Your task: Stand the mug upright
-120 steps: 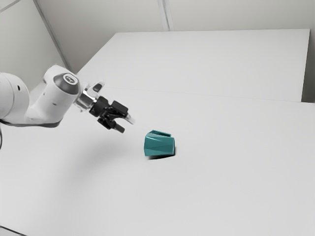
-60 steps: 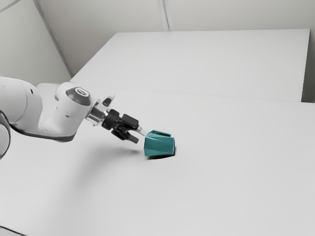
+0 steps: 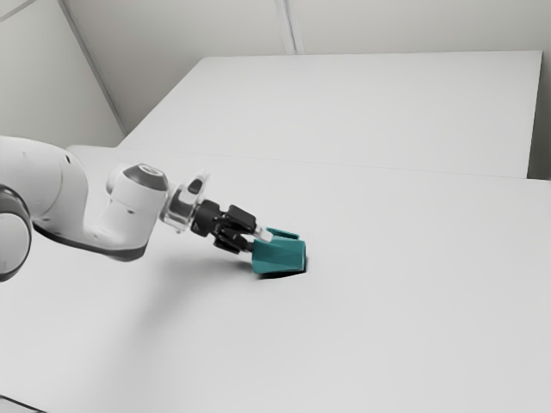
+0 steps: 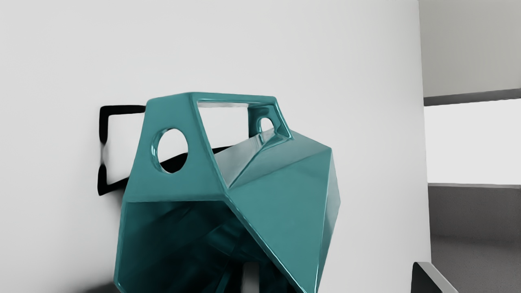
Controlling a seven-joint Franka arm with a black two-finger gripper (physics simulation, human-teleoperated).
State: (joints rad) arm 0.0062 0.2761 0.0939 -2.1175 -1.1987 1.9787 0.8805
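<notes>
In the exterior view, the mug [image 3: 280,256] is being seen on its side on the worktop [image 3: 387,327], at four o'clock from the open tool [image 3: 258,241], its mouth [image 4: 175,244] being turned toward nine o'clock, its near wall [image 4: 281,211] being straddled.

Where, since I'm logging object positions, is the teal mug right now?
The mug lies on its side on the table, just to the exterior view's right of the gripper.
</notes>
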